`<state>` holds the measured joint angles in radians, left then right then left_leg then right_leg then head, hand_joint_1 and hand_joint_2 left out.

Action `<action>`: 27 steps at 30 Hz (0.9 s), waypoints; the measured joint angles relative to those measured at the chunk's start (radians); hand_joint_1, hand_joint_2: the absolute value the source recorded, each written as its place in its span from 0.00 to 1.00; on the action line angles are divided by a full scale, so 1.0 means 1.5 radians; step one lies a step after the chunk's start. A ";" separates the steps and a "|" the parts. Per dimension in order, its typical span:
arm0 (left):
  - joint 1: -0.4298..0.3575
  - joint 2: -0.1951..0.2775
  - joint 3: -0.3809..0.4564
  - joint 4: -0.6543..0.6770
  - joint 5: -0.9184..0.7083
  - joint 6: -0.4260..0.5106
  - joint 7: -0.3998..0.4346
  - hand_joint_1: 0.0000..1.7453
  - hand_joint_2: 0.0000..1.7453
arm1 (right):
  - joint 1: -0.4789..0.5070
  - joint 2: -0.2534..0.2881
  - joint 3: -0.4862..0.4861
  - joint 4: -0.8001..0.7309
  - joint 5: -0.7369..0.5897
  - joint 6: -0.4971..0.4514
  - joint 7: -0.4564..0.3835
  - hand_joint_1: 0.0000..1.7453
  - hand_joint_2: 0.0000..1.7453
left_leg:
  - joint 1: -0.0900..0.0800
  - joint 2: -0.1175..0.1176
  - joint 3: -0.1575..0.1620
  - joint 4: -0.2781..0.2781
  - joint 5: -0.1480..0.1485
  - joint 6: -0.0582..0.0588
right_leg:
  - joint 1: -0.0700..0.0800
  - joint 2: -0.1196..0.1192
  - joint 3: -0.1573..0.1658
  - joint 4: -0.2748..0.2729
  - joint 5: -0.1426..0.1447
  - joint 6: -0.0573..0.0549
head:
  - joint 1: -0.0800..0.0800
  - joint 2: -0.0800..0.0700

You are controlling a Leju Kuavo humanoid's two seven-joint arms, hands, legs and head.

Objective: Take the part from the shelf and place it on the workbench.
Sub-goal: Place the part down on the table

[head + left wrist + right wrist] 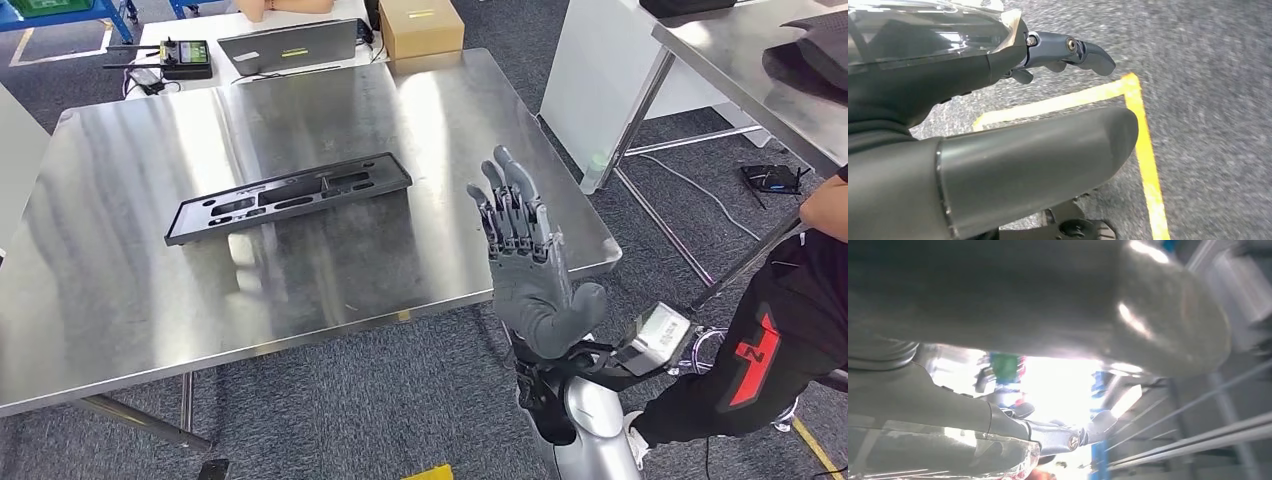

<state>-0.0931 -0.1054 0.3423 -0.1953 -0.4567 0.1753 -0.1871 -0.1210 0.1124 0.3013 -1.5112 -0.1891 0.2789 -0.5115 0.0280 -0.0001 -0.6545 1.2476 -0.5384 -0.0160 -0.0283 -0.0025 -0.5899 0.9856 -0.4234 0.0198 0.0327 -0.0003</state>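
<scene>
The part (290,196), a long flat black plastic panel with rectangular cutouts, lies centre-left on the shiny steel workbench (120,300). The right hand (525,265) is raised, fingers spread, empty. The left hand (998,150) holds nothing.

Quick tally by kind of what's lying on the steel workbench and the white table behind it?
Black plastic part on the steel workbench: 1
Laptop: 1
Cardboard box: 1
Handheld controller: 1
Total: 4
The right hand is raised beside the workbench with its fingers spread, holding nothing.
</scene>
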 joint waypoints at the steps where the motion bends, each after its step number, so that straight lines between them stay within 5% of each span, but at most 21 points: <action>1: 0.001 0.001 0.002 0.000 0.001 0.000 -0.002 0.00 0.00 | 0.006 -0.002 -0.004 0.006 0.007 -0.005 -0.005 0.00 0.00 | 0.004 0.000 0.032 -0.041 0.014 -0.003 | -0.002 0.000 -0.007 0.004 0.004 0.005 | 0.000 0.000; 4: 0.002 0.001 0.005 0.000 0.002 0.000 -0.009 0.00 0.00 | 0.019 -0.006 -0.013 0.013 0.031 -0.018 -0.023 0.00 0.00 | 0.002 -0.008 0.103 -0.147 0.007 -0.004 | -0.001 0.000 -0.022 0.014 0.016 0.022 | 0.001 0.000; 7: 0.005 0.002 0.006 0.000 -0.001 0.000 -0.011 0.00 0.00 | 0.031 -0.010 -0.020 0.012 0.055 -0.032 -0.028 0.00 0.00 | -0.005 -0.008 0.091 -0.154 0.014 0.018 | 0.000 0.001 -0.031 0.013 0.027 0.038 | 0.002 0.000; 9: 0.006 0.003 0.009 0.000 -0.003 0.000 -0.012 0.00 0.00 | 0.038 -0.013 -0.025 0.011 0.071 -0.046 -0.023 0.00 0.00 | -0.006 -0.003 0.074 -0.156 0.031 0.036 | 0.000 0.001 -0.049 0.043 -0.008 0.034 | 0.003 0.000; 12: 0.006 0.003 0.012 0.001 -0.004 0.000 -0.012 0.00 0.00 | 0.046 -0.017 -0.034 0.011 0.095 -0.073 -0.012 0.00 0.00 | -0.012 0.001 0.044 -0.155 0.056 0.047 | 0.002 0.001 -0.079 0.166 -0.091 0.021 | 0.004 0.000; 14: 0.007 0.003 0.013 0.001 -0.005 0.000 -0.013 0.00 0.00 | 0.052 -0.019 -0.040 0.011 0.112 -0.091 -0.006 0.00 0.00 | -0.019 0.002 0.024 -0.155 0.071 0.050 | 0.007 0.001 -0.065 0.204 -0.095 0.026 | 0.004 0.000; 16: 0.007 0.003 0.014 0.001 -0.006 0.000 -0.013 0.00 0.00 | 0.055 -0.021 -0.045 0.013 0.137 -0.116 0.004 0.00 0.00 | -0.025 0.002 0.008 -0.155 0.086 0.051 | 0.015 0.001 -0.006 0.147 -0.072 0.026 | 0.004 0.000; 19: 0.007 0.002 0.016 0.001 -0.010 -0.001 -0.013 0.00 0.00 | 0.058 -0.021 -0.059 0.024 0.204 -0.180 0.031 0.00 0.00 | -0.028 0.002 -0.003 -0.157 0.107 0.047 | 0.027 0.000 0.087 0.009 -0.078 0.005 | 0.003 0.000; 22: 0.008 0.001 0.017 0.001 -0.015 -0.002 -0.012 0.00 0.00 | 0.065 -0.023 -0.084 0.068 0.285 -0.262 0.056 0.00 0.00 | -0.024 0.001 -0.007 -0.165 0.124 0.035 | 0.028 0.000 0.091 -0.020 -0.067 -0.005 | 0.004 0.000; 24: 0.008 0.002 0.018 0.001 -0.017 -0.002 -0.010 0.00 0.00 | 0.068 -0.022 -0.105 0.115 0.324 -0.305 0.061 0.00 0.00 | -0.023 -0.001 -0.017 -0.147 0.092 0.027 | 0.020 -0.001 0.081 -0.028 -0.048 -0.014 | 0.002 0.000; 27: 0.008 0.003 0.022 0.001 -0.018 0.000 -0.009 0.00 0.00 | 0.064 -0.022 -0.140 0.214 0.379 -0.361 0.079 0.00 0.00 | -0.015 -0.002 -0.040 -0.034 -0.006 0.014 | 0.015 -0.002 0.055 -0.028 -0.021 -0.017 | -0.001 0.000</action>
<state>-0.0810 -0.1014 0.3758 -0.1942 -0.4832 0.1749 -0.2003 -0.0254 0.0793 0.0914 -1.1900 0.3788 -0.2622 -0.3936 0.0060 -0.0032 -0.7148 1.1959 -0.5476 0.0045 -0.0064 -0.0062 -0.5073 0.9443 -0.4556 -0.0058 0.0310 -0.0001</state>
